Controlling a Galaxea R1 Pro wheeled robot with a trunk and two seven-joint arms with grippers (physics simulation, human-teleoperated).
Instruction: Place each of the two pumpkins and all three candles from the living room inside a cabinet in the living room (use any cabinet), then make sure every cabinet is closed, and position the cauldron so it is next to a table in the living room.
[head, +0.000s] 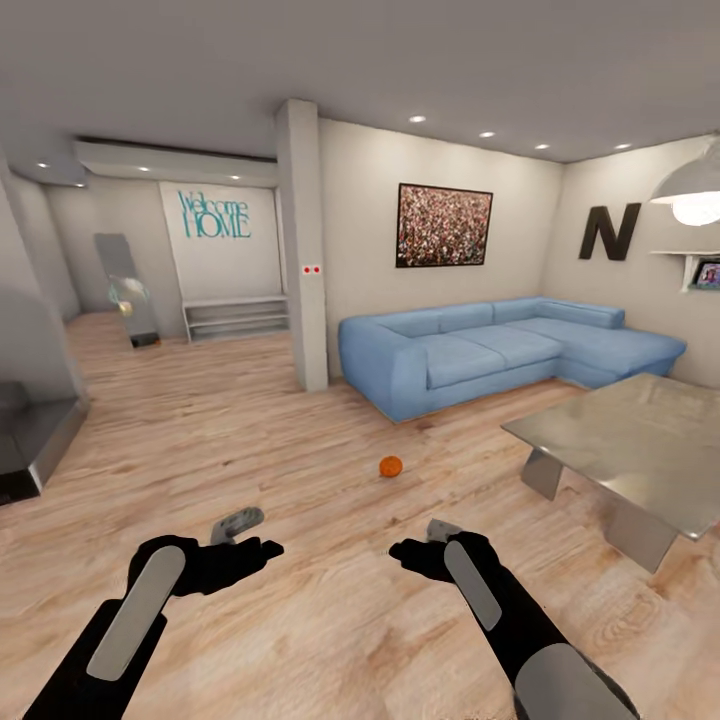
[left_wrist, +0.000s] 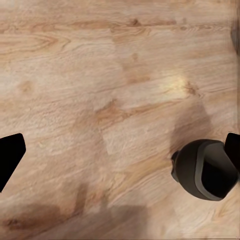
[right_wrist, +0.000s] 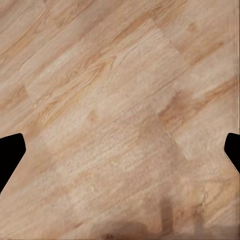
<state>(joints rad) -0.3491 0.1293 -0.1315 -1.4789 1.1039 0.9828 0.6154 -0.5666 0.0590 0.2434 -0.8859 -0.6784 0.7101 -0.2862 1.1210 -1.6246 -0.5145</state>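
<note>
One pumpkin (head: 390, 466) lies on the wood floor (head: 300, 600) at 12 o'clock ahead of the robot, with the grey coffee table (head: 640, 440) at 2 o'clock. The left end effector (head: 240, 535) and the right end effector (head: 425, 545) hover empty, fingers apart.

Pale wood-plank floor (head: 250, 440): visible grain and knots, low satin sheen.
Small bright-orange round pumpkin (head: 390, 466), 12 o'clock from grippers: smooth, matt.
Low rectangular grey coffee table (head: 640, 440), 2 o'clock: glossy slab top, metal-like, soft reflections; angled legs same finish.
Light-blue L-shaped sofa (head: 480, 355), 1 o'clock: soft cloth look, matt.
Black left gripper (head: 237, 540) and black right gripper (head: 432, 545): matt black shells, smooth grey satin panels on forearms.
Walls: flat matt paint.
</note>
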